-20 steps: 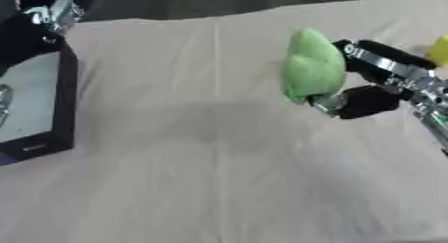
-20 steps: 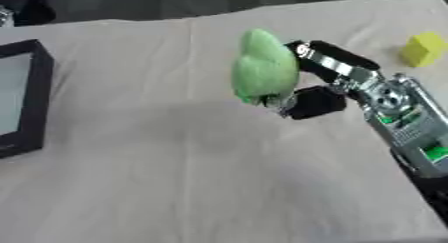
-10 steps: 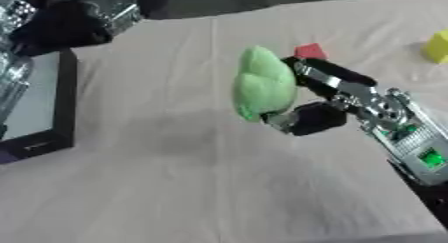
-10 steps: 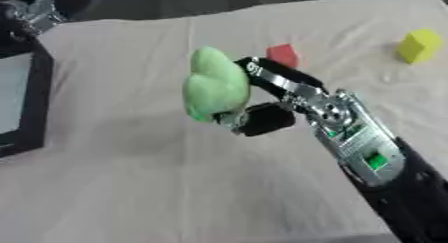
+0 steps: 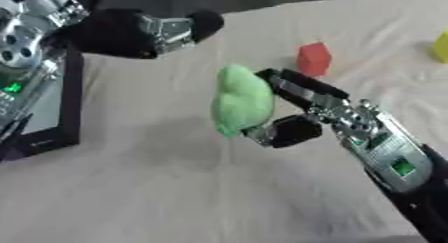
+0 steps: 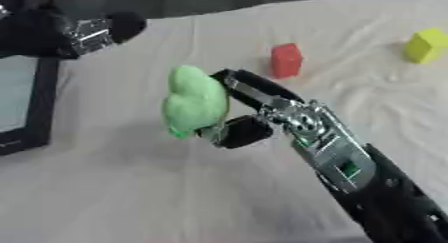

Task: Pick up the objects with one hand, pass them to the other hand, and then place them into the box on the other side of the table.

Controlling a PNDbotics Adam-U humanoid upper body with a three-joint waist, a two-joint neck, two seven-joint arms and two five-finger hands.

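Leftward now, my right hand (image 6: 254, 114) is carrying the green soft toy (image 6: 192, 105) above the bench (image 6: 131, 197), fingers clamped on it (left hand (image 5: 140, 32) is moving in to meet it, fingers open); I'm aiming it squarely into that palm.

Lab test bench, I'd say: cloth-covered table (image 6: 131, 197), coloured test blocks — red (image 6: 285, 60), yellow (image 6: 427, 44) — and a black box (image 5: 44, 112).

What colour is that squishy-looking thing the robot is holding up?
Light green. The soft object shows best in the right eye view, held in the right hand.
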